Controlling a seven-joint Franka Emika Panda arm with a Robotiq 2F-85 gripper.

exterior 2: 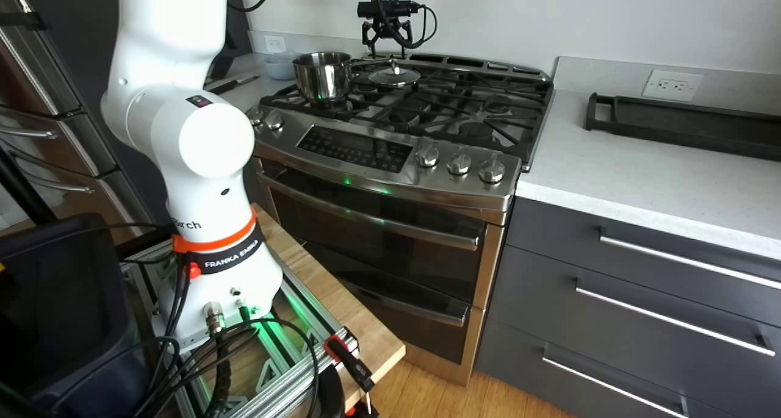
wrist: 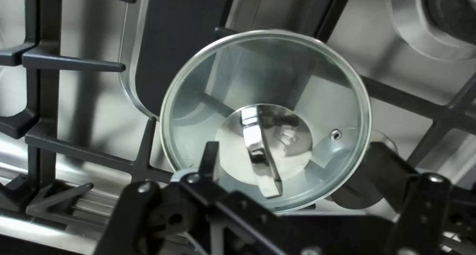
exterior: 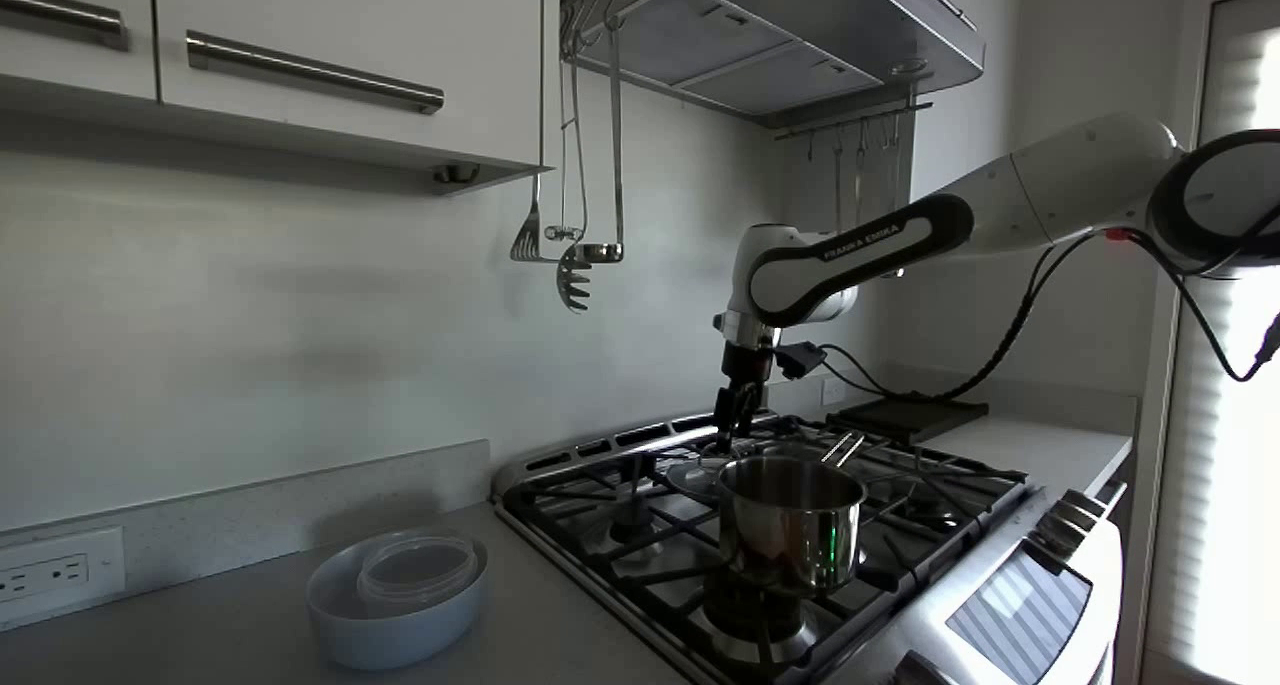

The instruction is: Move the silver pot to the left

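Observation:
The silver pot point(exterior: 790, 535) stands upright on the stove's front burner grate. It also shows at the stove's far-left end in an exterior view point(exterior 2: 323, 79), with its handle pointing toward the lid. It is out of the wrist view. My gripper point(exterior: 733, 440) is open and empty, pointing down behind the pot; it also shows in an exterior view point(exterior 2: 388, 50). In the wrist view my gripper's fingers point(wrist: 293, 150) are spread wide, one on each side of the glass lid's metal knob. The glass lid point(wrist: 266, 76) lies on the grates below the gripper, also visible beside the pot point(exterior 2: 393, 77).
Black grates cover the stove point(exterior 2: 488, 116). A pale round dish holding a clear container point(exterior: 390, 625) stands on the counter beside the stove. Utensils point(exterior: 575, 275) hang under the range hood point(exterior: 760, 55). A black griddle tray point(exterior 2: 689, 125) lies on the opposite counter.

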